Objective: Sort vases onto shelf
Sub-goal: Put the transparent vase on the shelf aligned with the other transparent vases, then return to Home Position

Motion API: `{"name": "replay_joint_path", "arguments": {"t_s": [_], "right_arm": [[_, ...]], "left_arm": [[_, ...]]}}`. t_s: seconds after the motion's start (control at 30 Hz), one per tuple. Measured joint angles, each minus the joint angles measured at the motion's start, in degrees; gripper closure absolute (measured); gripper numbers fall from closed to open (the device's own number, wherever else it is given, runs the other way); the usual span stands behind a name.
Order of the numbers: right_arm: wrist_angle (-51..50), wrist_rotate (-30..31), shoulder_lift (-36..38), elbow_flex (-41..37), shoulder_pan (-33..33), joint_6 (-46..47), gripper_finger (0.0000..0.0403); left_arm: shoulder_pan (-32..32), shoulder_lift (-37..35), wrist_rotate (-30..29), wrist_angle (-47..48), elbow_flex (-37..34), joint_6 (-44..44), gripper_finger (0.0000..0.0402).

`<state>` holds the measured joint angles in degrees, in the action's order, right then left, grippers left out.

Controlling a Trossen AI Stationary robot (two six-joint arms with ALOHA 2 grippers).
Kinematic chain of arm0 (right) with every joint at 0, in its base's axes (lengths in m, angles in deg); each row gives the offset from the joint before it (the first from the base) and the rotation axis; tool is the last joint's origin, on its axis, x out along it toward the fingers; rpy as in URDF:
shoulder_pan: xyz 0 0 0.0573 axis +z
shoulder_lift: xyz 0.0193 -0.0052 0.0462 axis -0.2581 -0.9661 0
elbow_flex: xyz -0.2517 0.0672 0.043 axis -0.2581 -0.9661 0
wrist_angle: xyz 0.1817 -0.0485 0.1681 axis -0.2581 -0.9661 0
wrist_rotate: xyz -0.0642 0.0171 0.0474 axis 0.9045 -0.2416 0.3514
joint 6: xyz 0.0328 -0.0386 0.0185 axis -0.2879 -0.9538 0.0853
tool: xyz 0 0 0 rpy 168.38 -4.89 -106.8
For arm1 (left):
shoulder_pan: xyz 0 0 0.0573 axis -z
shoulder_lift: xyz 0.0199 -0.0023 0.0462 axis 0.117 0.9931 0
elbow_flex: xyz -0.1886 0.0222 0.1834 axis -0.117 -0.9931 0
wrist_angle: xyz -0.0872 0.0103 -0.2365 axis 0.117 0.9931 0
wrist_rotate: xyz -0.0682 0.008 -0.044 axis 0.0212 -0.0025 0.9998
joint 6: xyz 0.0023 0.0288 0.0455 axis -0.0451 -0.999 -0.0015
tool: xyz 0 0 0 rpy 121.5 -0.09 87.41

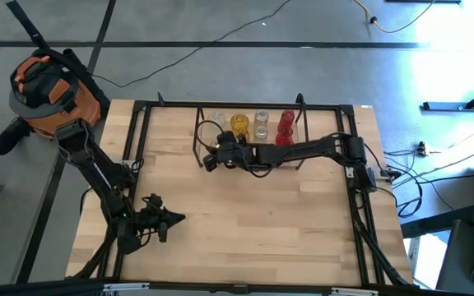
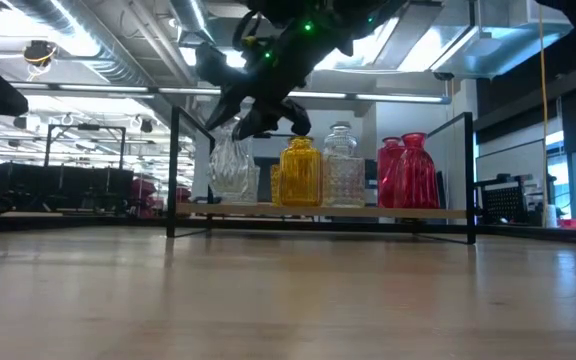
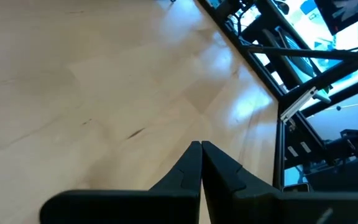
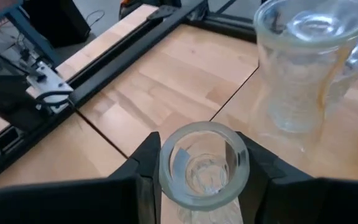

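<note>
Clear vase (image 4: 204, 168) between right end effector (image 4: 199, 163) fingers, wrist and low views.

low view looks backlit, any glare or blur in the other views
Low view: bright ceiling lights silhouette the right gripper above the shelf. Left wrist view: window glare streaks the tabletop. Right wrist view: the held clear vase looks soft.

One camera looks straight down on the whole bench (image 1: 245, 238); another sits level at its surface, facing the shelf (image 2: 318, 212), which both share. Each wrist camera looks closely past its own tool.
</note>
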<state>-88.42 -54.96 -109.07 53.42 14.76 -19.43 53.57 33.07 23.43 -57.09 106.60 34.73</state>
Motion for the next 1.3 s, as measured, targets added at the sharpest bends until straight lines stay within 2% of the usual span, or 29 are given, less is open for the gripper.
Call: {"name": "replay_joint_path", "arguments": {"t_s": [0.2,0.37,0.47,0.8,1.03,1.17,1.3], "right_arm": [[-0.13,-4.54,-0.15,0.00,-1.11,-0.07,0.0287],[-1.54,-2.97,-0.35,0.00,-1.01,2.00,0.0213],[-1.85,-2.05,-0.35,0.00,-1.02,2.00,0.0196],[-0.40,-1.99,-0.42,0.00,-0.97,1.93,0.0230],[-0.48,-0.93,0.31,0.72,-0.95,1.17,0.0233],[-1.26,-0.29,0.52,4.60,-0.95,-3.44,0.0233],[-6.30,0.53,0.52,12.14,-0.93,-8.71,0.0233]], "left_arm": [[0.00,0.02,0.04,0.01,0.00,-0.19,0.0401],[0.00,0.02,0.10,0.01,0.00,-0.28,0.0401],[0.00,0.02,0.09,0.01,0.00,-0.23,0.0401],[0.00,0.04,0.17,0.01,0.00,-0.22,0.0401],[0.00,0.04,0.17,0.01,0.00,-0.36,0.0401],[0.00,0.04,0.15,0.01,0.00,-0.54,0.0401],[0.00,0.04,-0.03,0.54,0.00,-0.58,0.0401]]}}
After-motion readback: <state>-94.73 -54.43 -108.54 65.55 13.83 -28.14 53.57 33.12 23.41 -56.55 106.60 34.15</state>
